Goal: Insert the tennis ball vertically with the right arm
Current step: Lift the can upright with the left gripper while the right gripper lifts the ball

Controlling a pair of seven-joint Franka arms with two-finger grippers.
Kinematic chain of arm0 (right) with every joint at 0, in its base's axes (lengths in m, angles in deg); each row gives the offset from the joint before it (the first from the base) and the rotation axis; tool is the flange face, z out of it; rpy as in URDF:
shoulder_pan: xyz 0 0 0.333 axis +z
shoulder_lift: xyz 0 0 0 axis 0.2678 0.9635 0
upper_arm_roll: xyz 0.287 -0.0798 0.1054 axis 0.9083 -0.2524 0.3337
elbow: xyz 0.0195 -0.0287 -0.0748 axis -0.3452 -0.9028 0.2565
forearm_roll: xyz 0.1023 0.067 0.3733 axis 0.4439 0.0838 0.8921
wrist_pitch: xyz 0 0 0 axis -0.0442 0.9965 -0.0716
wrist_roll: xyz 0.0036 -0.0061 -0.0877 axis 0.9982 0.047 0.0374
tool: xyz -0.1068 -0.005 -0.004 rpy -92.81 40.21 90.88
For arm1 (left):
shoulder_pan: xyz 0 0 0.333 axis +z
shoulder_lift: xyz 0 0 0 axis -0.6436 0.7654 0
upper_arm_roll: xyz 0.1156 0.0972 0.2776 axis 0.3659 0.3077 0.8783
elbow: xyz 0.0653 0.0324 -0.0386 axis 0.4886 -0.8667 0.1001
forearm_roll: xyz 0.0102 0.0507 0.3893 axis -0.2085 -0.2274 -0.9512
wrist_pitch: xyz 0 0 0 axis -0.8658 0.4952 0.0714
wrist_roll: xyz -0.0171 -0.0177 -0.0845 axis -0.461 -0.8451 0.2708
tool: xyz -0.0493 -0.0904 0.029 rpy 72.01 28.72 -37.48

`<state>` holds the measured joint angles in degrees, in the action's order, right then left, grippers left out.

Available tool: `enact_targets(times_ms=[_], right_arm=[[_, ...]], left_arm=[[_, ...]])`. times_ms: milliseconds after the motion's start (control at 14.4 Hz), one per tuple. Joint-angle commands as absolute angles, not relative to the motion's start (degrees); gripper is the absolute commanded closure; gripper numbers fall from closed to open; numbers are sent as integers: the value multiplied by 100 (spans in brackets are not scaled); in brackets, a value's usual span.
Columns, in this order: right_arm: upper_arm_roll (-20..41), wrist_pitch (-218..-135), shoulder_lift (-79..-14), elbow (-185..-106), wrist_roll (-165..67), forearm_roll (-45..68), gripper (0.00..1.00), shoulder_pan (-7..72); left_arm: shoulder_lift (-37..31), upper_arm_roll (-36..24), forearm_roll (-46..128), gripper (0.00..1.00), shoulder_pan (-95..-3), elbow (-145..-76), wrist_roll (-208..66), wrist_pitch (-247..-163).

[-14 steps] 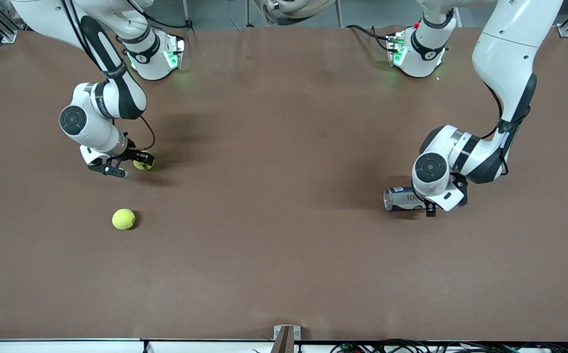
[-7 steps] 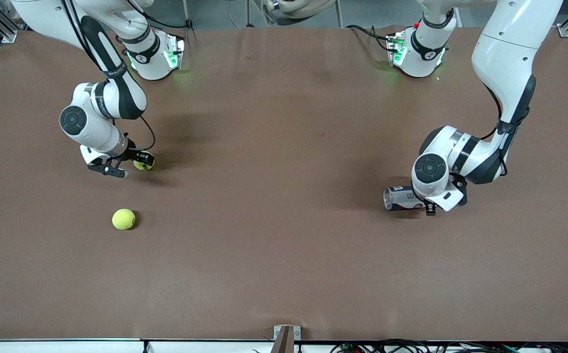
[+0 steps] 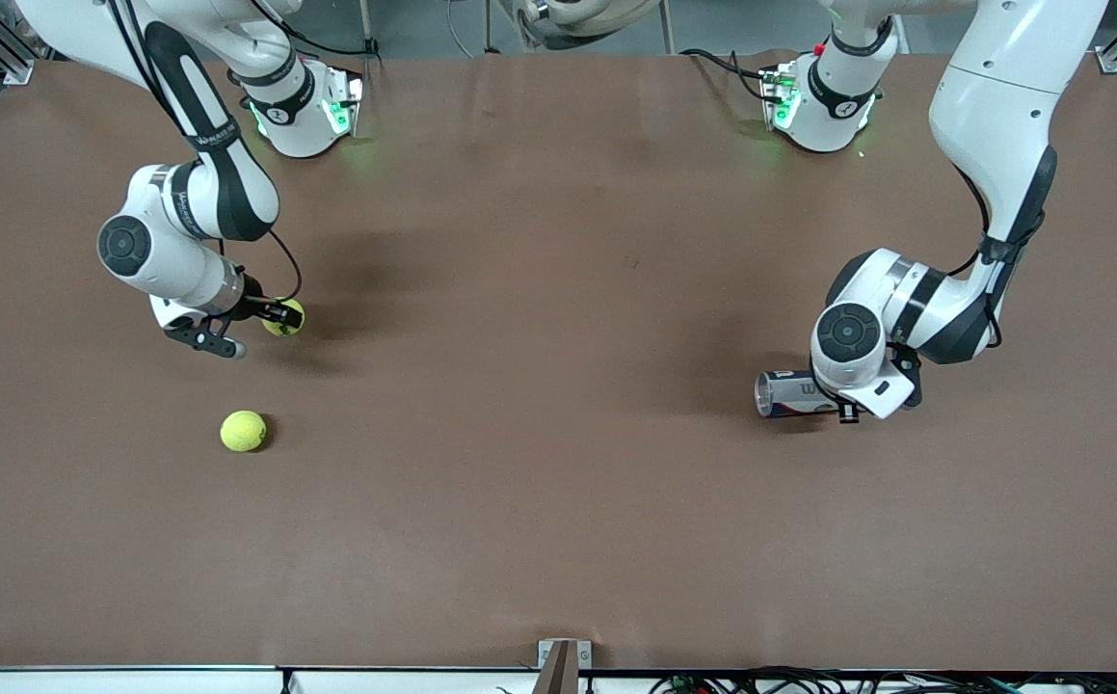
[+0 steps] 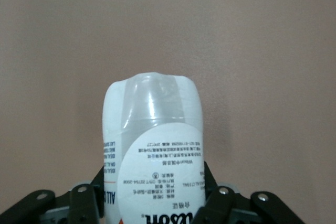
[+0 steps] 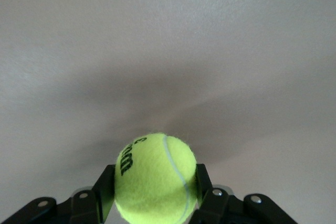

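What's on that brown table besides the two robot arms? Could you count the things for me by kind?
Tennis balls: 2, one held in the right gripper as the gripped ball, and a loose ball lying nearer the front camera.
Ball cans: 1, the can on its side in the left gripper.
Total: 3

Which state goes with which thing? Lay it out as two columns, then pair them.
Things:
1. right gripper
2. left gripper
3. loose tennis ball

States:
A. lying alone on the table
B. shut on the tennis ball
C. closing on the ball can, which lies sideways

Pairs: 1-B, 2-C, 3-A
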<state>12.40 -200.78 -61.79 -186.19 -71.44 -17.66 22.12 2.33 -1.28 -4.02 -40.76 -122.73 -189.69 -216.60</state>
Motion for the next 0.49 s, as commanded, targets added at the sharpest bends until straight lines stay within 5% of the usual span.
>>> enact_targets(times_ms=[0, 416], right_arm=[[1236, -19910, -6348, -18561, -7512, -1661, 100, 2335], [1245, -19182, -6392, -17859, -8996, -1661, 100, 2985]], left_arm=[[54, -241, -364, 40, -4085, -12241, -19061, -21595], [-114, -699, 620, 40, -4032, -12146, -18903, -21718]])
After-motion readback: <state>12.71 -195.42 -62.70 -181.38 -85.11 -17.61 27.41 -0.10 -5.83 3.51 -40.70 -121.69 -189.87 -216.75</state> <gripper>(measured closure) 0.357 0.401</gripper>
